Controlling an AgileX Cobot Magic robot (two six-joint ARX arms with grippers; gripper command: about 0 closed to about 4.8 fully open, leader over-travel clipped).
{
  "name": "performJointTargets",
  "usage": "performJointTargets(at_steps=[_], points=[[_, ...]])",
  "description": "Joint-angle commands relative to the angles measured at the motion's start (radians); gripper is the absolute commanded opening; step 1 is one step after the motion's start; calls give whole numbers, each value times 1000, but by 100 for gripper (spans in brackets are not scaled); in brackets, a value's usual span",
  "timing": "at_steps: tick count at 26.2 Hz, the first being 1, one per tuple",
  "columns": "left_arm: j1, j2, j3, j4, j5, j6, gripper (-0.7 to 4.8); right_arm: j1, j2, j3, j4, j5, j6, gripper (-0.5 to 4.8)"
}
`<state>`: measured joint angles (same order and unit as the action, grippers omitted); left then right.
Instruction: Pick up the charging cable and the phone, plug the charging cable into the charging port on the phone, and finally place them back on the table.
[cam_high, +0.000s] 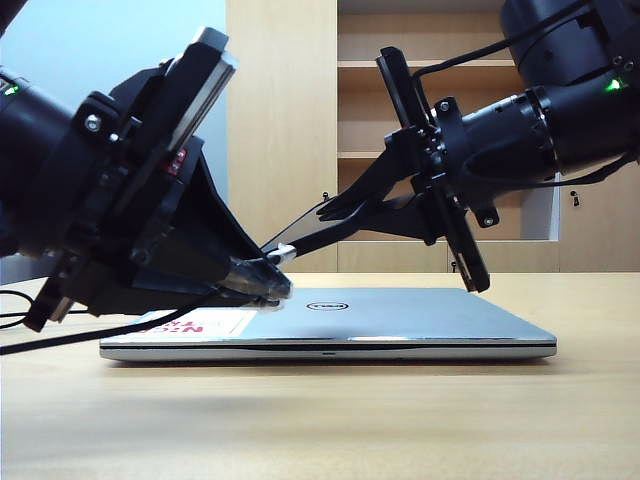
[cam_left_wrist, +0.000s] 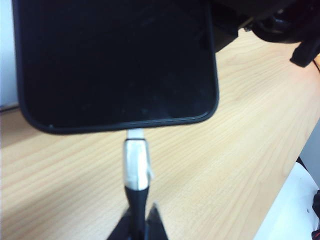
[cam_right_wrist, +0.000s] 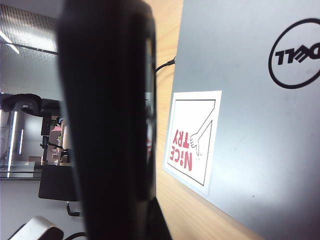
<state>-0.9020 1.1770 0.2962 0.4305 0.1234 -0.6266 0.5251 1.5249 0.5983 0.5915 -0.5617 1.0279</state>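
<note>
In the left wrist view the black phone (cam_left_wrist: 117, 60) hangs above the table (cam_left_wrist: 225, 150). The charging cable's silvery-white plug (cam_left_wrist: 136, 162) points straight at its short edge. The metal tip meets that edge at the charging port (cam_left_wrist: 135, 131). My left gripper (cam_left_wrist: 139, 220) is shut on the plug's black boot. In the exterior view the left gripper (cam_high: 268, 283) is low on the left, with the plug (cam_high: 285, 253) at the phone's (cam_high: 310, 235) lower end. My right gripper (cam_high: 345, 212) reaches in from the right, shut on the phone (cam_right_wrist: 110, 115), which looks like a dark edge-on band in the right wrist view.
A closed silver Dell laptop (cam_high: 400, 320) with a red-lettered sticker (cam_high: 200, 322) lies on the table (cam_high: 320, 420) under both grippers. The black cord (cam_high: 90, 335) trails off to the left. A wooden shelf cabinet (cam_high: 290, 120) stands behind.
</note>
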Motion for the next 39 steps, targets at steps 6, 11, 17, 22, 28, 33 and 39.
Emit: performJointTargets(at_steps=[6, 11, 17, 22, 28, 33, 39], points=[[1, -2, 3, 38, -3, 2, -6, 3, -8, 4, 17, -37, 32, -5], [2, -1, 3, 43, -3, 2, -6, 3, -8, 4, 17, -36, 32, -5], [2, -2, 3, 43, -3, 2, -6, 29, -8, 4, 13, -21, 32, -5], [2, -2, 3, 43, -3, 3, -6, 34, -8, 4, 11, -24, 1, -5], [2, -2, 3, 43, -3, 13, -5, 34, -8, 4, 11, -24, -8, -5], [1, -2, 3, 43, -3, 13, 155, 34, -10, 4, 11, 3, -8, -5], [1, -4, 6, 43, -3, 18, 305, 31, -11, 4, 11, 10, -8, -5]])
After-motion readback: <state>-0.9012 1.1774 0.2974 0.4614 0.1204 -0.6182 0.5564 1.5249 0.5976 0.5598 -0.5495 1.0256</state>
